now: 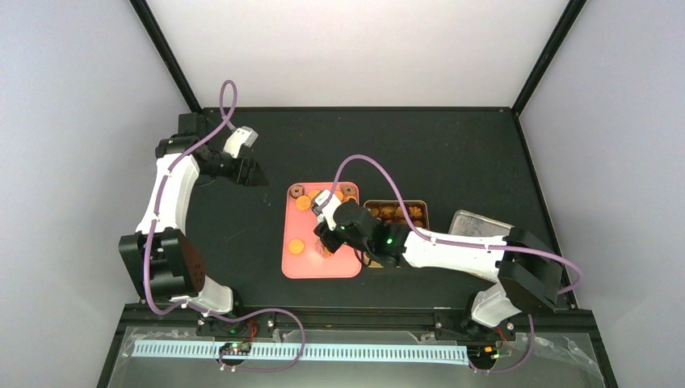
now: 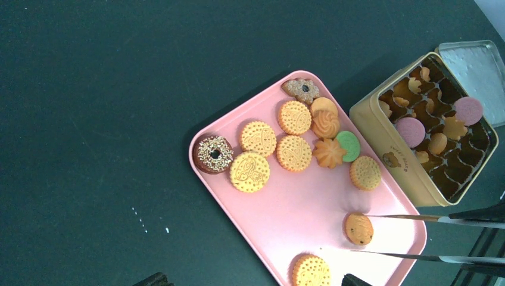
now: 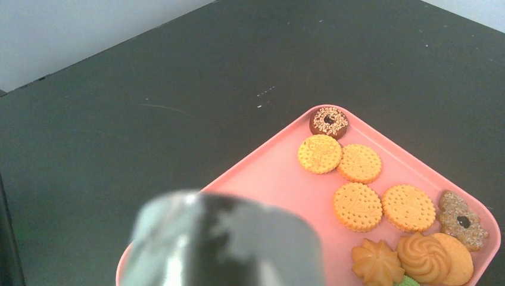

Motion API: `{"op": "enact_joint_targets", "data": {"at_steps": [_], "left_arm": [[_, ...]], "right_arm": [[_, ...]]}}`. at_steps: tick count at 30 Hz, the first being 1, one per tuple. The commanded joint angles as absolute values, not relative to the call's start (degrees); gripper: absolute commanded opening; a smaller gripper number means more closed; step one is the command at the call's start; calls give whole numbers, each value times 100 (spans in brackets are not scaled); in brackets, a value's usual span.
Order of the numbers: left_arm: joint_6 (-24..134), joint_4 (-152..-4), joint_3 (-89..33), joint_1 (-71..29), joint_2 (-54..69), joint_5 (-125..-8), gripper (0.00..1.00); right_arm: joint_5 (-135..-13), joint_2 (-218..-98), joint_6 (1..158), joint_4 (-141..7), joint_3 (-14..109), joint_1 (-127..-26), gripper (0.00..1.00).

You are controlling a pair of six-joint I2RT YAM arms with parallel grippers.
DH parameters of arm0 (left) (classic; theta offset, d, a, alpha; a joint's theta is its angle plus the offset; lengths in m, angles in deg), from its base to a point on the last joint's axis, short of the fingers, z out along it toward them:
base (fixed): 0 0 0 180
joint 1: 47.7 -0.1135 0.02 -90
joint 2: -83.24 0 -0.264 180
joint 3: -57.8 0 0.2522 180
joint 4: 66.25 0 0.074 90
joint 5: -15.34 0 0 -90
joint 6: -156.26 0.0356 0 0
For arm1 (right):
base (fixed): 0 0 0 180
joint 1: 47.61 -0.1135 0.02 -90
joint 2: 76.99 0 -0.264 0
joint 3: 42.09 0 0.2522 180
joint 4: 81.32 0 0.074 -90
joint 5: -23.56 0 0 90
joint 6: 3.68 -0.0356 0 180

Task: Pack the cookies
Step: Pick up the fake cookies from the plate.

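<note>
While cookies [image 2: 294,153] sit on tray [image 2: 309,202], left fingers [image 2: 156,279] distant

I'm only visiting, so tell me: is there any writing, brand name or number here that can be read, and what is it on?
Nothing here can be read as words or numbers.
On the tin: a small bear-like picture and a short line of print on its side, too small to read.
On the cookies: stamped patterns, perhaps letters, too blurred to read.
On the tongs: no marking seen.
</note>
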State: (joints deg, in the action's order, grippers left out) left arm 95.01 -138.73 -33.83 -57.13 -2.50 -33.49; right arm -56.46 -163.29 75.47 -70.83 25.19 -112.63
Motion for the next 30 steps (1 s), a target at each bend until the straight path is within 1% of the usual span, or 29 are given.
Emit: {"op": "enact_joint_targets", "data": {"at_steps": [1,10,15,23,30], "left_arm": [[9562,-14031,-3615,-5774,-180,-3250,77],[9573,-14057,-3627,-5794,-167,-3252,77],[9579,-14065,-3630,-5790,-184,-3232,77],[9612,-14101,-3652,-5807,-183,-3234,77],[9601,-14116,-3674,-5807,-219,-3214,77]], "right_arm": [[-5236,-16322,7768,-7019,2494,-11316,37],[-5334,-16131,7862,-6896,2884,-11318,37],[-5268,-16211,7894,-6929,2880,-11318,38],[-5497,-16450,7683,-7030,2765,-11309,39],[-5599,-16394,7514,-7025,2529,-11315,38]]}}
